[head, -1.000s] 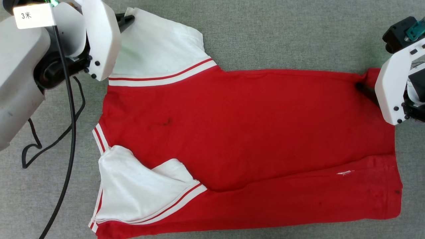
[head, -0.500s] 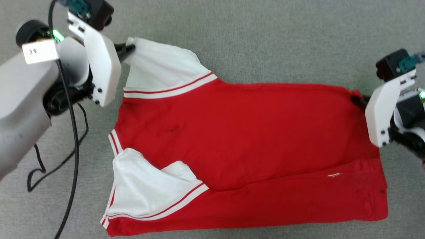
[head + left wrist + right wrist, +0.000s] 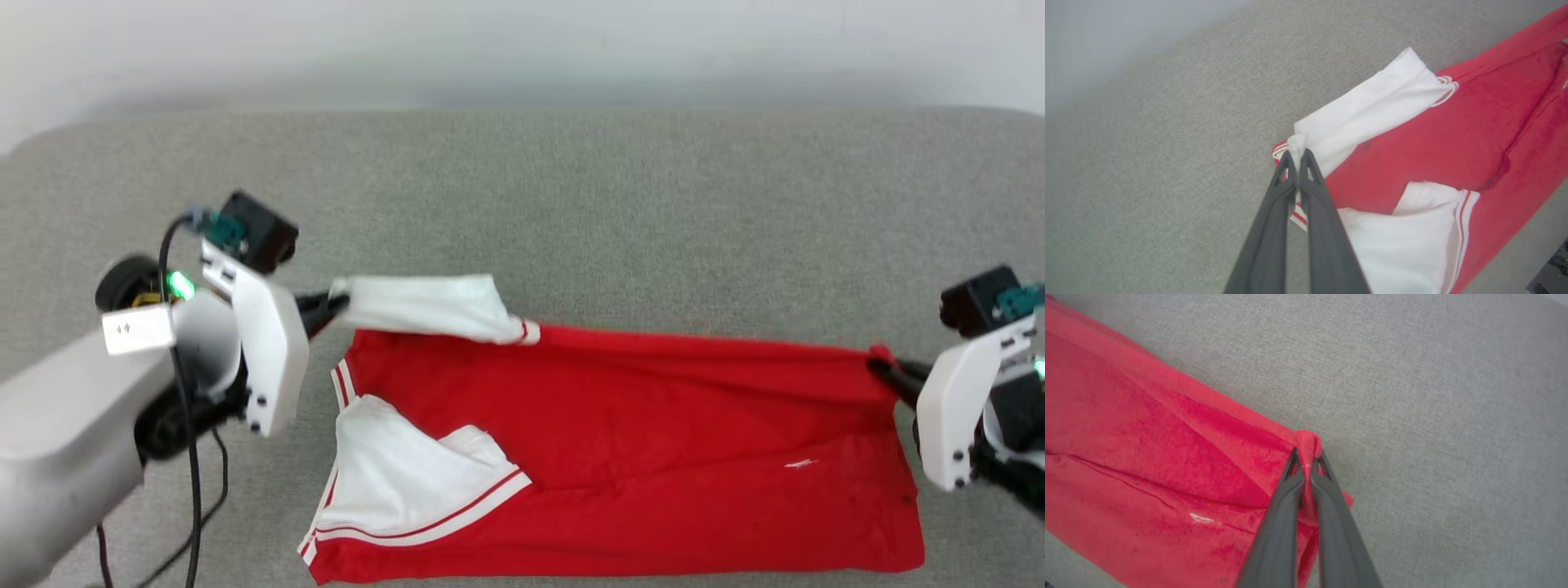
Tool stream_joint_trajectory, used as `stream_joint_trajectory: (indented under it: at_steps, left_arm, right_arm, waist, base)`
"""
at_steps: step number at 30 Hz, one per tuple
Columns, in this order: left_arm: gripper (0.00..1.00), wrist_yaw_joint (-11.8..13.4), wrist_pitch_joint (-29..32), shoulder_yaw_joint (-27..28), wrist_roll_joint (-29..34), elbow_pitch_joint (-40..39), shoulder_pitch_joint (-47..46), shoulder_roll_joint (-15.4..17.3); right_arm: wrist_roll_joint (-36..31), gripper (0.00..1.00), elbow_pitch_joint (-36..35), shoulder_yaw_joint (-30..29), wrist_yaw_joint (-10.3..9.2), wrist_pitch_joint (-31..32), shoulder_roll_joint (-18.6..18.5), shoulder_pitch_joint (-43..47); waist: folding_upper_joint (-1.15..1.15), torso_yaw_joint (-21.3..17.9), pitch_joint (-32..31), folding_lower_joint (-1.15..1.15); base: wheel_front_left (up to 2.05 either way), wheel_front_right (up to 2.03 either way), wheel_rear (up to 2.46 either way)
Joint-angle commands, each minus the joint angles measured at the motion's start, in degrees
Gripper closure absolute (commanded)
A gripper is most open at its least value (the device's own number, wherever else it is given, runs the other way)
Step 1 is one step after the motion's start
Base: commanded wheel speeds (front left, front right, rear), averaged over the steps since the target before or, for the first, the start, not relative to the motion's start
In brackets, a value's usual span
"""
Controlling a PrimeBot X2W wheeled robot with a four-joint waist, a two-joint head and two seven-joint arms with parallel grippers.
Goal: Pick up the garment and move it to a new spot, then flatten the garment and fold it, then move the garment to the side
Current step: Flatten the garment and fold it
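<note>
The red jersey (image 3: 637,441) lies spread across the grey fabric-covered table (image 3: 571,204), its length running from one claw to the other. The left claw (image 3: 335,304) is pressed together on the tip of the far white sleeve (image 3: 424,306). In the left wrist view the two dark fingers (image 3: 1284,192) of this claw (image 3: 1298,153) meet with a sliver of white cloth squeezed between them, and the jersey (image 3: 1433,134) stretches away to the upper right. The right claw (image 3: 878,367) pinches the far hem corner of the jersey. In the right wrist view the fingers of the right claw (image 3: 1306,455) close on a bunched knob of red cloth, with the jersey (image 3: 1147,449) falling off to the left. Between the two grips the far edge runs in a nearly straight line and appears raised a little off the table, while the near part rests on it. The near white sleeve (image 3: 400,482) lies folded over the red body.

The jersey's near edge is in view just above the bottom of the head view. Most of the right claw's fingers are hidden behind its white housing (image 3: 959,416). A black cable (image 3: 192,490) by the left arm runs out of the picture. A small white mark (image 3: 800,464) near the hem is too small to identify. A dark shape (image 3: 1551,269) in the corner of the left wrist view is too blurred to tell.
</note>
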Motion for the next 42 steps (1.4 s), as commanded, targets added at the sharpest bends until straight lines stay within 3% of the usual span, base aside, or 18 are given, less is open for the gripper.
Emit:
stream_joint_trajectory:
  at_steps: [1,9,15,23,28,29,30,38,40,41,42]
  left_arm:
    - [1.0,0.7,-0.5,-0.2,-0.1,-0.8,1.8,0.6]
    - [1.0,5.5,-3.5,-0.6,-2.3,-7.5,13.3,4.1]
    - [1.0,7.3,-5.5,-0.7,-3.9,-9.0,19.7,4.7]
    - [1.0,6.2,-5.4,-0.8,-4.7,-4.1,24.4,1.1]
    - [1.0,5.1,-6.6,-0.6,-5.4,-0.1,25.5,-1.8]
    - [0.52,5.1,-7.0,-0.5,-5.3,0.5,25.5,-2.0]
    - [0.0,5.5,-7.7,-0.5,-4.6,0.9,25.2,-2.1]
    - [0.0,8.8,-15.3,1.5,-1.6,1.1,25.0,-2.6]
    - [0.0,10.4,-17.9,2.3,-0.7,0.8,25.3,-2.6]
    - [0.0,12.7,-20.9,3.1,0.6,0.4,25.5,-2.7]
    - [0.0,12.7,-20.9,3.1,0.6,0.4,25.5,-2.7]
  right_arm:
    - [0.2,1.0,-0.6,-0.3,-0.05,-0.3,-0.1,2.1]
    - [0.8,1.0,-4.4,-3.7,-0.05,-0.4,-0.3,12.1]
    - [0.7,1.0,-6.3,-5.8,-0.06,0.4,0.6,17.1]
    - [-0.5,1.0,-3.0,-5.5,-0.06,2.1,3.4,18.7]
    - [-0.9,1.0,0.1,-5.5,-0.06,-0.4,5.3,18.1]
    - [-0.5,0.67,0.6,-6.2,-0.08,-1.2,5.7,17.9]
    - [-0.1,0.0,0.9,-7.1,-0.09,-2.1,6.2,17.8]
    - [-0.1,0.0,-1.9,-10.9,-0.06,-6.8,6.0,18.8]
    - [0.1,0.0,-3.1,-12.5,-0.05,-7.3,5.6,19.4]
    - [-0.4,0.0,-4.1,-14.1,-0.05,-7.6,5.1,19.9]
    - [-0.4,0.0,-4.1,-14.1,-0.05,-7.6,5.1,19.9]
  waist:
    - [0.0,0.5,-1.6,0.0]
    - [0.0,0.9,-3.8,0.0]
    - [0.0,1.1,-3.6,0.0]
    - [0.0,0.8,-1.8,0.0]
    - [0.0,0.8,-1.8,0.0]
    - [0.0,0.8,-2.0,0.0]
    - [0.0,0.8,-2.4,0.0]
    - [0.0,1.1,-5.5,0.0]
    - [0.0,1.1,-6.3,0.0]
    - [0.0,1.3,-6.8,0.0]
    - [0.0,1.3,-6.8,0.0]
  base:
    - [0.0,0.0,0.0]
    - [0.0,0.0,0.0]
    - [0.0,0.0,0.0]
    - [0.0,0.0,0.0]
    - [0.0,0.0,0.0]
    - [0.0,0.0,0.0]
    - [0.0,0.0,0.0]
    - [0.0,0.0,0.0]
    - [0.0,0.0,0.0]
    - [0.0,0.0,0.0]
    - [0.0,0.0,0.0]
